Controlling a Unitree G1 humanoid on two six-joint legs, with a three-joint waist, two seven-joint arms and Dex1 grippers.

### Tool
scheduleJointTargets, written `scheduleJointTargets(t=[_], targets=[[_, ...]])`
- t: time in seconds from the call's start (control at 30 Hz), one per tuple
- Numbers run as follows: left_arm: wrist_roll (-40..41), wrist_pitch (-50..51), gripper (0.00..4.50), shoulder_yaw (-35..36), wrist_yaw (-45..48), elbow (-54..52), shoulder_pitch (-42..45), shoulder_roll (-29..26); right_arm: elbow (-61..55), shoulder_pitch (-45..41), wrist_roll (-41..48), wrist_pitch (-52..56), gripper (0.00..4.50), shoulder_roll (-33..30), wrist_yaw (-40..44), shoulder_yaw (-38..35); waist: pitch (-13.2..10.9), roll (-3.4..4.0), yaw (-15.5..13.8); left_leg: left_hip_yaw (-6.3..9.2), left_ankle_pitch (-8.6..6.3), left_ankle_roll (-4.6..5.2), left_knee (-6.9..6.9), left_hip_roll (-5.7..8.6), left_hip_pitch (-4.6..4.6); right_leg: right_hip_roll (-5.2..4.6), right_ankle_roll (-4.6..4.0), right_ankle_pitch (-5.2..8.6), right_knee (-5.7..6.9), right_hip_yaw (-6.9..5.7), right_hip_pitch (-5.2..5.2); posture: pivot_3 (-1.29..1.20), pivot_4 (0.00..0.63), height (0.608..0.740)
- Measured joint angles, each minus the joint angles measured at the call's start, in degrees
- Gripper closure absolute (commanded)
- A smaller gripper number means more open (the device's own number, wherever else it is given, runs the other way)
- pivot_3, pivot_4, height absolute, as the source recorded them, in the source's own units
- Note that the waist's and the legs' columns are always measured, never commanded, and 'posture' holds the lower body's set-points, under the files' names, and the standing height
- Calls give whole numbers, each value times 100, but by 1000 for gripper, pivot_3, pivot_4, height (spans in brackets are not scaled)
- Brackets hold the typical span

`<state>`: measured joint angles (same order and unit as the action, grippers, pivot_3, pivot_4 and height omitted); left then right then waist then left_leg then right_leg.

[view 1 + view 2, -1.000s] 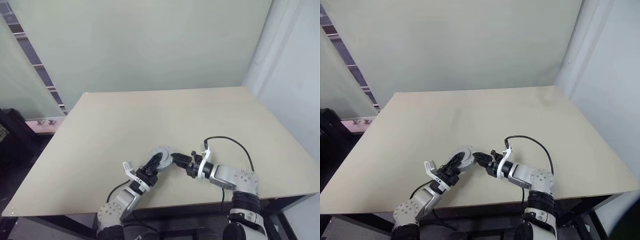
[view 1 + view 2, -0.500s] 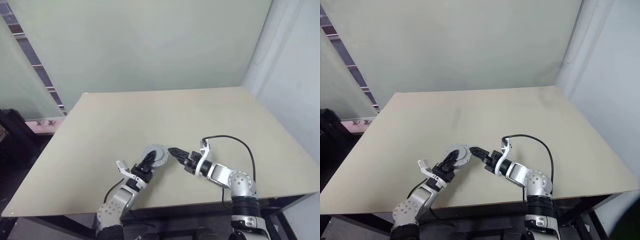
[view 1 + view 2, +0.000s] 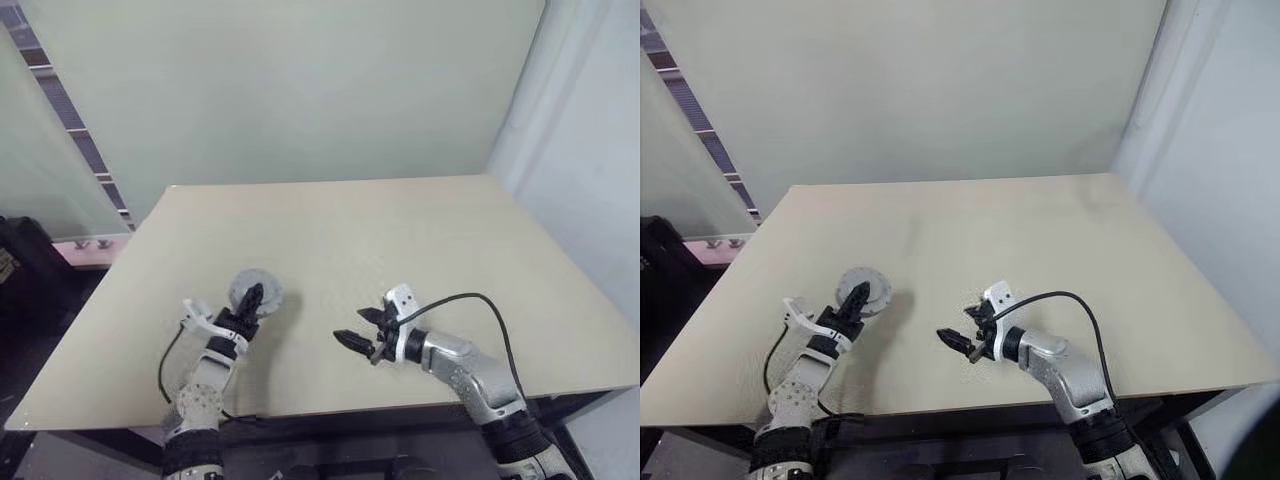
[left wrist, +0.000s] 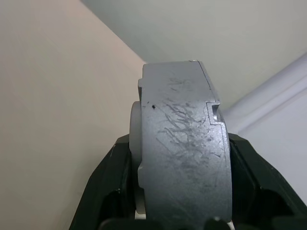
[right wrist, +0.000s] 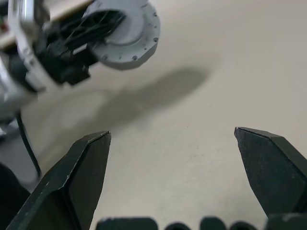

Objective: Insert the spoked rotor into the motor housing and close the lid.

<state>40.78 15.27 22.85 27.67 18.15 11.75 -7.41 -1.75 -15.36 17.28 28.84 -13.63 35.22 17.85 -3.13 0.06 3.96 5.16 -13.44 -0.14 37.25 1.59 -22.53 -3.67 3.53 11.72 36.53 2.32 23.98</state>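
Left gripper (image 3: 250,300): closed around a round grey motor housing (image 3: 256,290), one black finger on each flat side; the housing is held off the table (image 3: 400,240), over its near-left part

Motor housing, seen close: in the left wrist view it (image 4: 184,158) sits edge-on between the two black fingers (image 4: 108,191), a scratched grey metal rim with a small notch at one corner and a paler round boss on one face

Motor housing, from the other arm: the right wrist view shows it (image 5: 125,36) as a grey disc with small holes around the rim, gripped by the left gripper (image 5: 98,26), its shadow lying on the table below

Right gripper (image 3: 362,331): fingers spread wide, nothing between them, hovering over bare table near the front edge

Right gripper's fingers: two black pads (image 5: 72,182) stand far apart in its own wrist view, with plain tabletop between

Gap between the arms: the two grippers are well apart, left one to the left of the right one

Spoked rotor: cannot tell where it is
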Motion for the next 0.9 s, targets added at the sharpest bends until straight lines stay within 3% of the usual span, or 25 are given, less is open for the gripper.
scheduleJointTargets(t=[0.13,0.5,0.73,0.9], targets=[[-590,-436,2472,-145,-15,399,117,-116,2,8,-380,-403,0,-22,7,195,0,-25,-97,7,0,0,4,-1,1,1,1,-1,4,-2,-1,0,0,740],[-1088,-708,2472,-164,-266,868,241,-179,7,28,-735,-533,0,39,3,301,5,-48,-117,12,0,0,5,-1,4,2,-3,-8,9,-4,-5,0,0,740],[-1238,-797,87,-167,-397,962,338,-308,15,30,-832,-533,0,81,0,301,5,-53,-118,15,0,0,8,-2,41,3,-6,-9,11,-6,-39,0,0,740],[-1565,-1017,20,-176,-599,1156,351,-422,53,29,-885,-533,0,87,2,301,3,-58,-119,10,-1,-1,2,-6,81,1,-16,-2,9,-8,-74,0,0,740]])
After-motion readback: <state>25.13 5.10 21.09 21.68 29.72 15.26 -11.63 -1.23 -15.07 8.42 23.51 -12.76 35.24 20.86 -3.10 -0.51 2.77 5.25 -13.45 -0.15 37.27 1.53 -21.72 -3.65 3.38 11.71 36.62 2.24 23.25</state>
